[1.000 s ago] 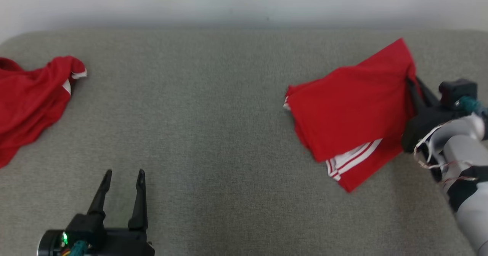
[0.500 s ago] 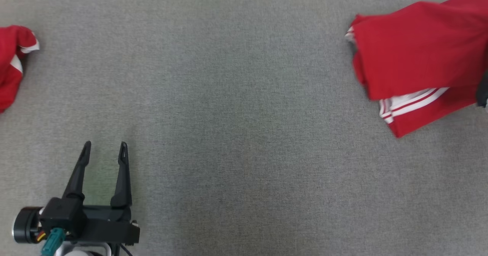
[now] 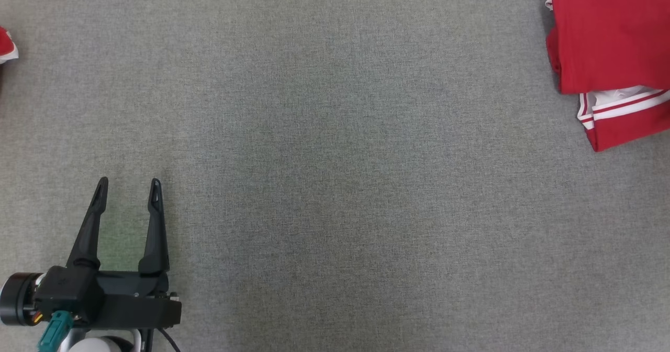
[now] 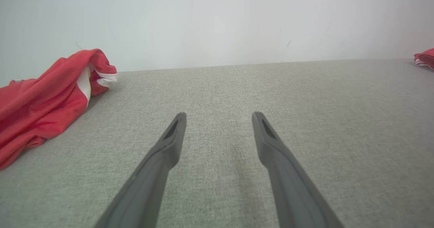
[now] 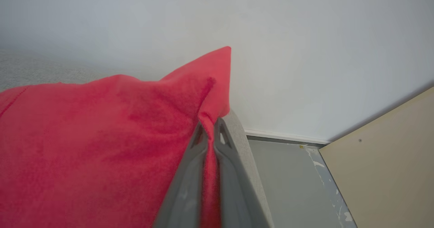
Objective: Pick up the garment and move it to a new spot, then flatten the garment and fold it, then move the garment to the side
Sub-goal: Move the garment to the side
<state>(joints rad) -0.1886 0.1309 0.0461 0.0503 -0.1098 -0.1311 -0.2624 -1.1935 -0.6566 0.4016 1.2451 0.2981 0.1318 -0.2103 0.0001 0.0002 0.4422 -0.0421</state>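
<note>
On the grey tabletop point(image 3: 335, 184), the folded red garment point(image 3: 612, 37) sits at the far right, close to the edge above the floor point(image 5: 288, 180). I think a hard tug could pull it over or open the folds. The right jaws are shut tight on one corner. A second red cloth point(image 4: 40, 99) lies crumpled far left, out of the way. The left jaws are wide apart, holding nothing
</note>
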